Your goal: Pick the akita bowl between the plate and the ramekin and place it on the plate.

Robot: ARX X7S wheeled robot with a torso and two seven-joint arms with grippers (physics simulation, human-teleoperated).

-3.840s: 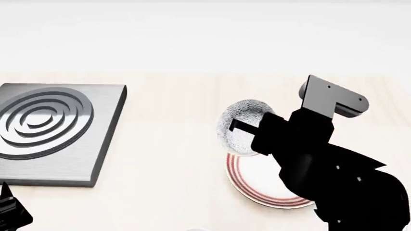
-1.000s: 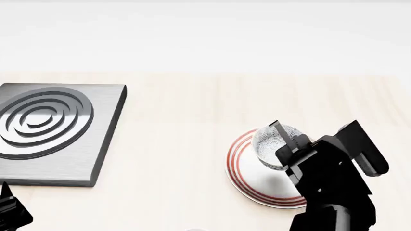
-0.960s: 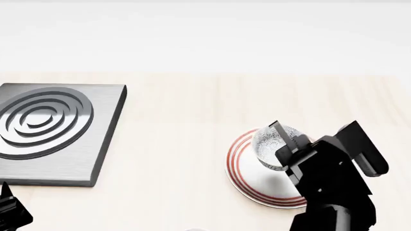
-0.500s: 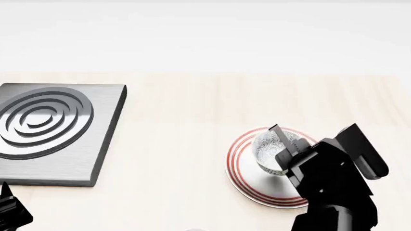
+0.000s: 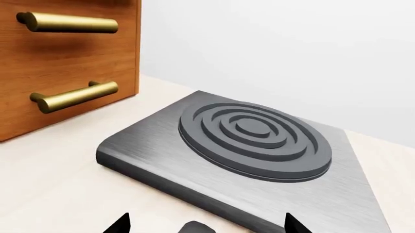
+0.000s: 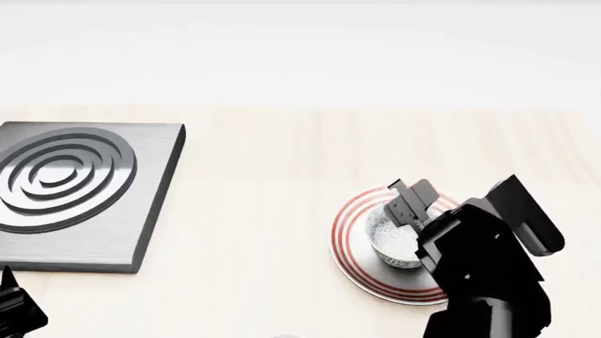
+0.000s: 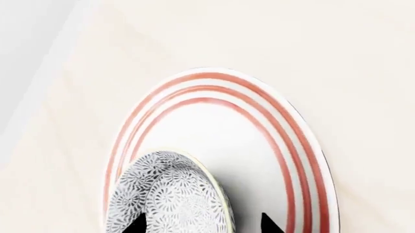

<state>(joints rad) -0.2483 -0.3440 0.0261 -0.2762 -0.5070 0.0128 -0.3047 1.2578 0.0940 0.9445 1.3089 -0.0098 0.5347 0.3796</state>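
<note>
The akita bowl (image 6: 390, 239), speckled grey, stands upright on the plate (image 6: 350, 232), a white plate with red rings, slightly toward its near right side. My right gripper (image 6: 410, 203) hovers over the bowl's far rim, open. In the right wrist view the bowl (image 7: 172, 199) lies partly between the fingertips of the right gripper (image 7: 202, 225); one tip overlaps the bowl, and the other stands clear of its rim over the bare plate (image 7: 259, 145). My left gripper (image 5: 206, 227) is open and empty near the hob. The ramekin is almost out of view, only a sliver of its rim showing at the bottom edge of the head view.
A grey metal hob plate (image 6: 75, 186) with raised rings lies at the left of the wooden counter. In the left wrist view the hob (image 5: 253, 141) is close ahead, with a wooden drawer front and brass handles (image 5: 75, 94) beside it. A white wall runs behind.
The right arm carried the bowl from beyond the plate to over it and lowered it onto the plate. Its fingers have now spread apart, off the bowl. The left arm has not moved.
</note>
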